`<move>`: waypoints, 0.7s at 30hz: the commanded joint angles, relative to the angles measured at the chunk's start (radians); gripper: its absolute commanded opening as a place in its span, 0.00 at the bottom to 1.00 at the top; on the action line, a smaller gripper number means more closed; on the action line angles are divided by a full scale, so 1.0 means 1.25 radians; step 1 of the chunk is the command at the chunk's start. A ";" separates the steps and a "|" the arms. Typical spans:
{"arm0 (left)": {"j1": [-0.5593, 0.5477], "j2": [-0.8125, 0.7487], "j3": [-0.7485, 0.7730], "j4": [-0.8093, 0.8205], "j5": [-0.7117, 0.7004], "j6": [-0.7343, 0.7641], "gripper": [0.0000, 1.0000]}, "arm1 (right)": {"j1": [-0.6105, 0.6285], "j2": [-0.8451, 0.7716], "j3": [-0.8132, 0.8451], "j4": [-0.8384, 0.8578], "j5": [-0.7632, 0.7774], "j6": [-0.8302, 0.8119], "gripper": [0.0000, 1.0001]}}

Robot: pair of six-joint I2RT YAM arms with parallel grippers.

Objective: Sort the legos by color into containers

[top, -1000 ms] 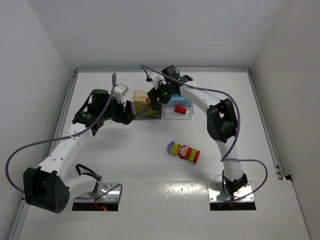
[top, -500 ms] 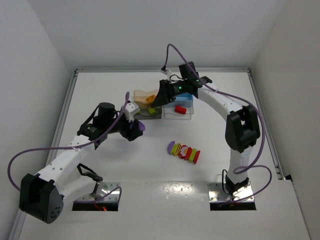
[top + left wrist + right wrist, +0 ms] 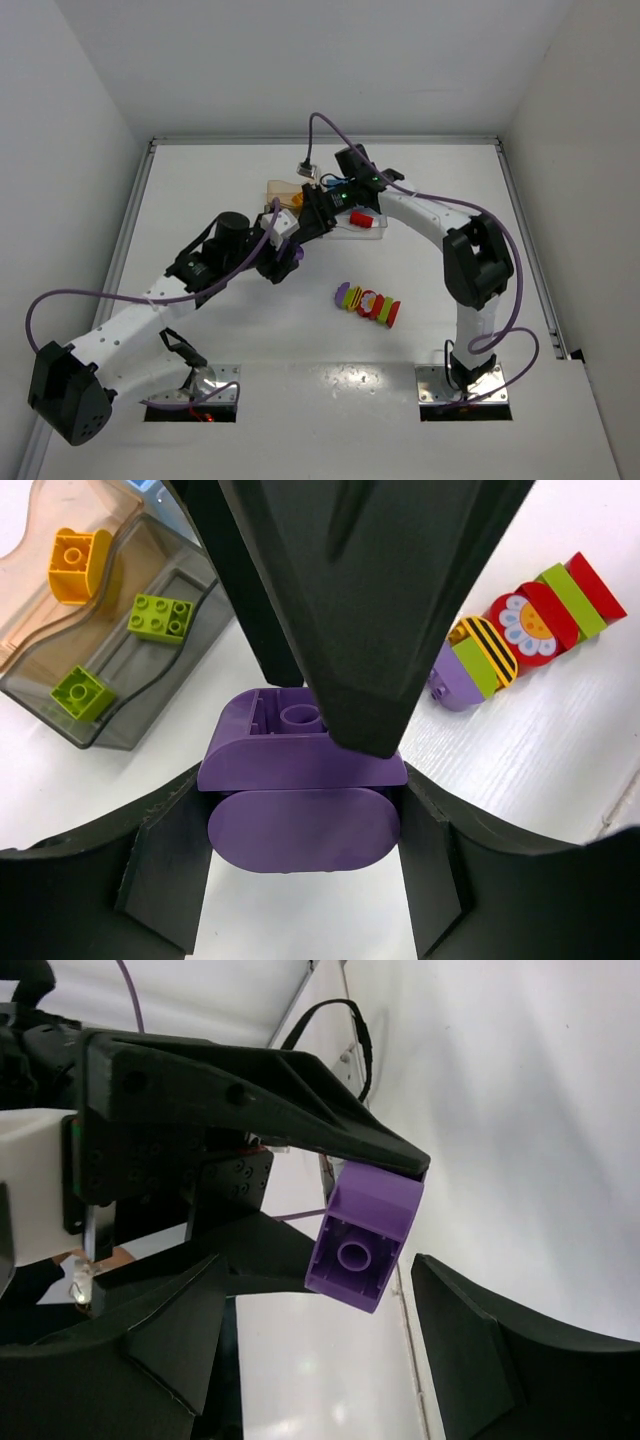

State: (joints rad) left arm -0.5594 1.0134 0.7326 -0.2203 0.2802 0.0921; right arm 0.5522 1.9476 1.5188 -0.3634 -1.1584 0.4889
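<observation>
My left gripper (image 3: 300,792) is shut on a purple lego (image 3: 300,825), two rounded pieces stacked, held above the table in front of the containers. In the right wrist view the same purple lego (image 3: 362,1240) hangs in the gap of my open right gripper (image 3: 318,1262), apart from both fingers. From above, the right gripper (image 3: 306,228) meets the left gripper (image 3: 284,262). The tan container (image 3: 30,620) holds an orange lego (image 3: 70,565). The dark grey container (image 3: 150,695) holds two green legos (image 3: 160,615). The clear container (image 3: 378,229) holds a red lego (image 3: 360,217).
A row of joined legos (image 3: 367,303) in purple, yellow, green and red lies on the table right of the grippers, also seen as the legos row (image 3: 525,630). Both arms crowd the space in front of the containers. White walls close in three sides.
My left arm has carried the purple lego right and nearer. The right arm has swung from over the containers up to the left gripper, its fingers now around the lego.
</observation>
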 commanded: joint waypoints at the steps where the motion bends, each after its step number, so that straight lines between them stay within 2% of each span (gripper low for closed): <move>1: -0.018 -0.004 0.014 0.058 -0.041 -0.009 0.00 | 0.011 -0.027 0.017 -0.055 0.020 -0.067 0.74; 6: -0.032 0.010 0.021 0.067 -0.056 -0.001 0.00 | 0.028 -0.027 0.033 -0.114 0.047 -0.136 0.76; 8: -0.032 0.010 0.021 0.067 -0.063 -0.001 0.00 | 0.036 -0.027 0.040 -0.122 0.055 -0.154 0.72; 9: -0.032 0.010 0.021 0.074 -0.063 -0.001 0.00 | 0.036 -0.027 0.040 -0.133 0.063 -0.169 0.68; 10: -0.032 0.010 0.021 0.074 -0.063 -0.001 0.00 | 0.036 -0.027 0.040 -0.133 0.063 -0.169 0.58; 12: -0.032 0.019 0.021 0.074 -0.063 -0.001 0.00 | 0.044 -0.027 0.040 -0.141 0.063 -0.189 0.46; 13: -0.032 0.019 0.021 0.074 -0.063 -0.001 0.00 | 0.044 -0.027 0.040 -0.141 0.063 -0.189 0.32; 14: -0.032 0.019 0.021 0.074 -0.063 -0.001 0.00 | 0.044 -0.027 0.040 -0.141 0.063 -0.197 0.25; 15: -0.032 0.019 0.021 0.074 -0.063 -0.001 0.00 | 0.044 -0.027 0.048 -0.141 0.063 -0.197 0.14; 18: -0.032 0.019 0.012 0.074 -0.063 -0.001 0.00 | 0.044 -0.035 0.055 -0.141 0.063 -0.208 0.02; 21: -0.032 0.012 -0.014 0.067 -0.071 -0.009 0.00 | 0.017 -0.042 0.082 -0.141 0.072 -0.222 0.00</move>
State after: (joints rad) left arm -0.5949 1.0348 0.7311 -0.1772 0.2077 0.0967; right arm 0.5858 1.9476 1.5452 -0.5556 -1.0294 0.2787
